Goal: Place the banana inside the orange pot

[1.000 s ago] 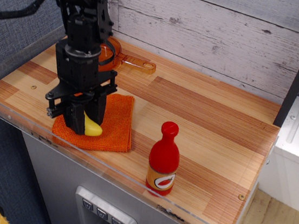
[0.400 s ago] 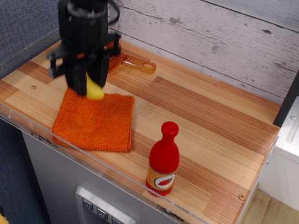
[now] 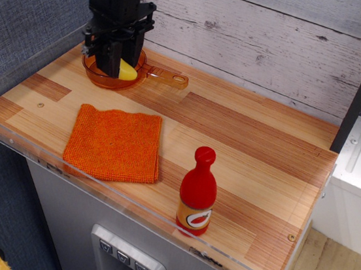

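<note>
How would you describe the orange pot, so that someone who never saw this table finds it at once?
Start at the wooden table and go to its far left corner by the plank wall. The orange pot sits there under the black claw. Unlike the flat orange cloth, it is round, translucent and has a long handle.

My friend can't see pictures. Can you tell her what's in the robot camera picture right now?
A black robot gripper holds a yellow toy banana just over an orange pot at the back left of a wooden counter. An orange cloth lies flat in front, and a red bottle stands upright near the front edge.
</note>
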`<state>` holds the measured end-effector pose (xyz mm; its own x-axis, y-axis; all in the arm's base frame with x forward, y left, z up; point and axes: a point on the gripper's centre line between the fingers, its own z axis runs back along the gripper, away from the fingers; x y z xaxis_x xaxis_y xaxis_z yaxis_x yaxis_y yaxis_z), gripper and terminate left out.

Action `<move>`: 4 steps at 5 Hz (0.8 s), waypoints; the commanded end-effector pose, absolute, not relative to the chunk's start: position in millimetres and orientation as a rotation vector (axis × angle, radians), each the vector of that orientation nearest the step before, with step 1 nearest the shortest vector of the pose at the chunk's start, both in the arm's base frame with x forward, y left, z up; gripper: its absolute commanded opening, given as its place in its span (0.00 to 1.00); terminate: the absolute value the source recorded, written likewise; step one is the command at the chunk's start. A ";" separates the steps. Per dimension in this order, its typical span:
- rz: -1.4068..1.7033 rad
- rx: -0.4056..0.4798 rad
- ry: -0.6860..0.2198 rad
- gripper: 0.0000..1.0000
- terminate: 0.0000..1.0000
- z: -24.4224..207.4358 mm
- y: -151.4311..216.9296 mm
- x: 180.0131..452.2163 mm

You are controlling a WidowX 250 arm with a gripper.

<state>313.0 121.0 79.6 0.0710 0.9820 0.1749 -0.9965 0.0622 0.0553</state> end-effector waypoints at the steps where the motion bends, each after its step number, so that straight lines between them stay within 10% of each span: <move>1: 1.579 0.155 -0.159 0.00 0.00 86.1 160.4 357.5; 4: 1.595 0.212 -0.140 0.00 0.00 61.6 178.5 368.2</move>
